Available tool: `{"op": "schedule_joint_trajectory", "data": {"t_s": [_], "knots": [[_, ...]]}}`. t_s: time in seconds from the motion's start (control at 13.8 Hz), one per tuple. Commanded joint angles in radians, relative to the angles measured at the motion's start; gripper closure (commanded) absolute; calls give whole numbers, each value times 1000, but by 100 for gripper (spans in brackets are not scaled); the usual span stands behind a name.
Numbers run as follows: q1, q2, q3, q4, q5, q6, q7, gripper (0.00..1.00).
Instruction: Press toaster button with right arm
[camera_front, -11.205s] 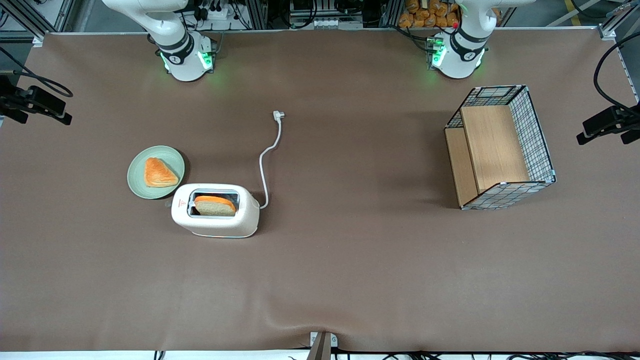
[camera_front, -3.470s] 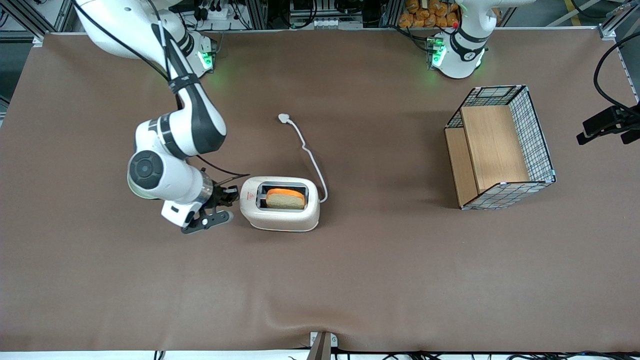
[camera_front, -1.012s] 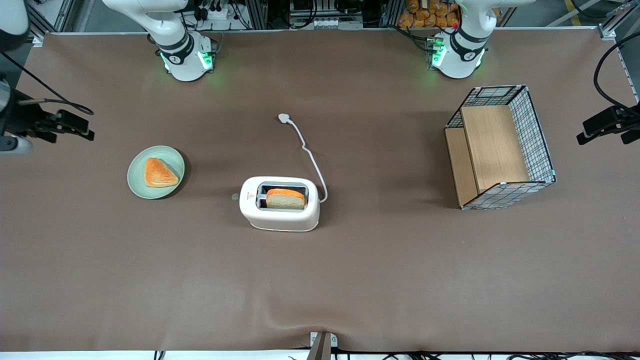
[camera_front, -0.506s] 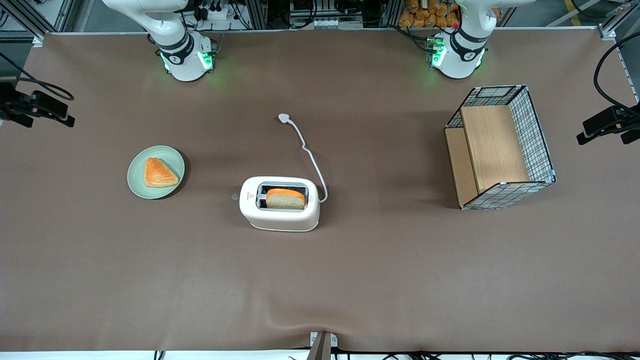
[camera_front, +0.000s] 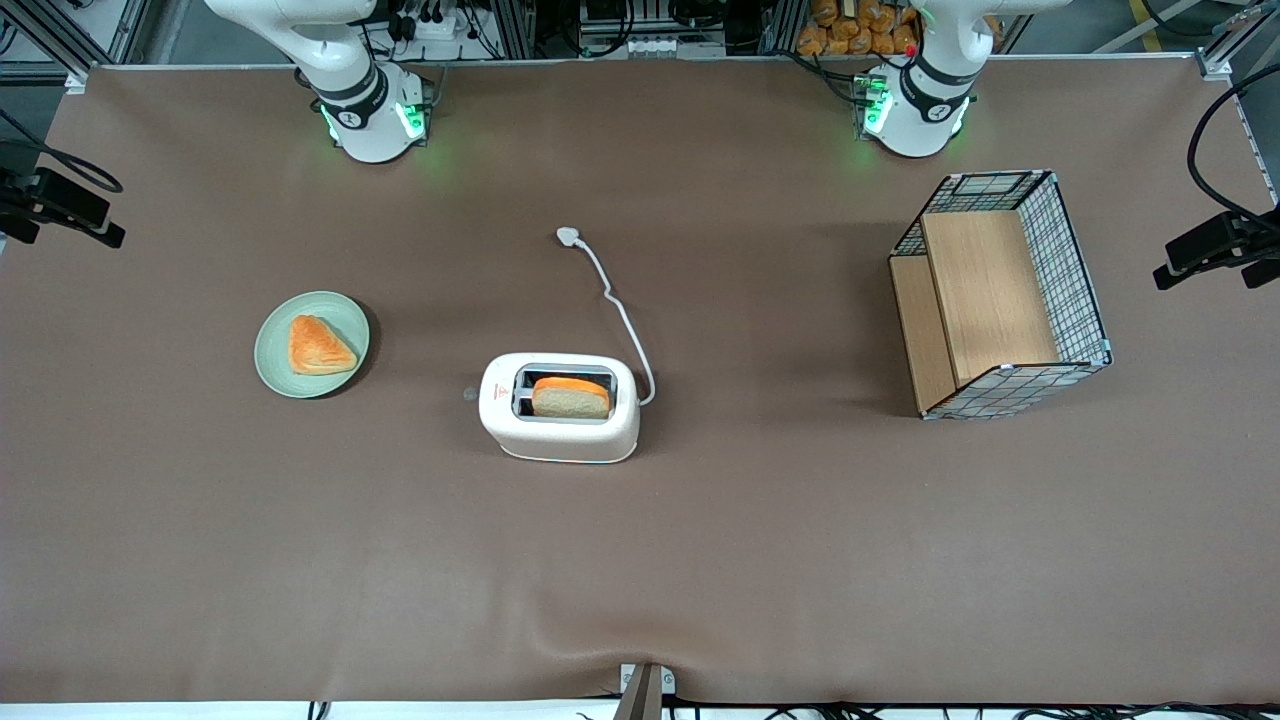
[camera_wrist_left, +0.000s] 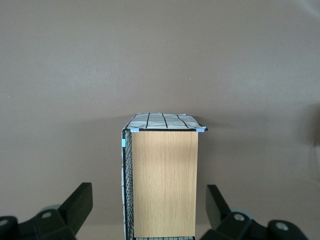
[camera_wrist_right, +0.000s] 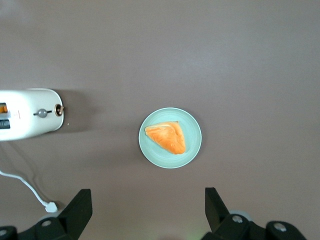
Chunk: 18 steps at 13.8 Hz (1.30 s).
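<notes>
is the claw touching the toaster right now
No: the claw hangs open high over the table, well apart from the toaster and above the green plate.

table (camera_front: 700, 560): brown cover | edge: metal framing (camera_front: 120, 30) | shelf, possibly packaged goods (camera_front: 850, 25)

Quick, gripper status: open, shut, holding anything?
Gripper: open, holding nothing, up high above the table, looking down on the plate and the toaster, touching neither.
</notes>
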Motion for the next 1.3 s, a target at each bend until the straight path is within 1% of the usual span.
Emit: {"op": "schedule_joint_trajectory", "data": {"t_s": [0.0,0.14,0.51,1.23], "knots": [[-16,2,9,30,-10,-43,28,0],[-16,5,11,54,-12,-68,29,0],[-9,5,14,55,-16,-83,29,0],[-10,6,12,55,-15,-85,26,0]]}}
